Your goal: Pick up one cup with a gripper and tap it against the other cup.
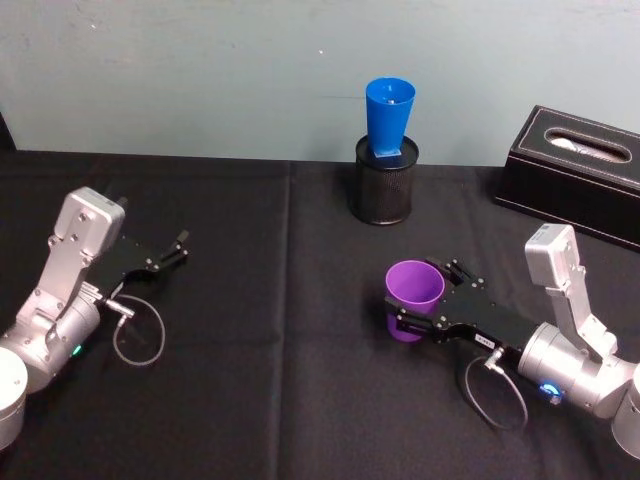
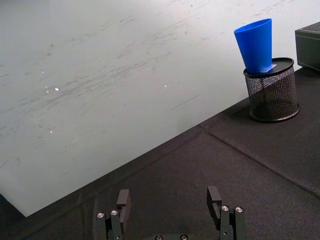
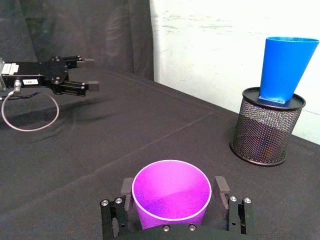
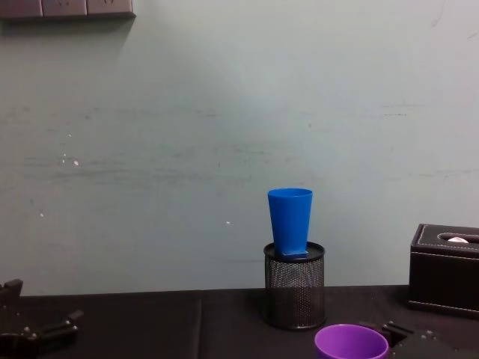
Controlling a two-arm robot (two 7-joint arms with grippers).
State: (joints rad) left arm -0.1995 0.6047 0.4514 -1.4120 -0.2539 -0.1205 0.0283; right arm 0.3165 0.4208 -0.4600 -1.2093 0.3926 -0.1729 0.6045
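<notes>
The purple cup (image 1: 414, 288) is standing upright, mouth up, at the near right of the black-draped surface (image 1: 290, 400). Its base is resting on the cloth. The right gripper (image 3: 172, 190) is reaching in from the right with its jaws open around the cup low on its body. Its jaws are sitting one on each side of the cup, not pressing against the wall.

Farther back, near the pale wall, the blue cup (image 1: 390, 115) is sitting with its narrow base on the closed top of a black wire-mesh pen holder (image 1: 383, 190). It is leaning slightly and is well apart from the purple cup. A black tissue box (image 1: 575, 165) is lying to the right of the holder, at the surface's far right edge.

The left gripper (image 1: 182, 248) is idling low over the left side of the surface, far from both cups, its jaws spread wide and gripping nothing.
</notes>
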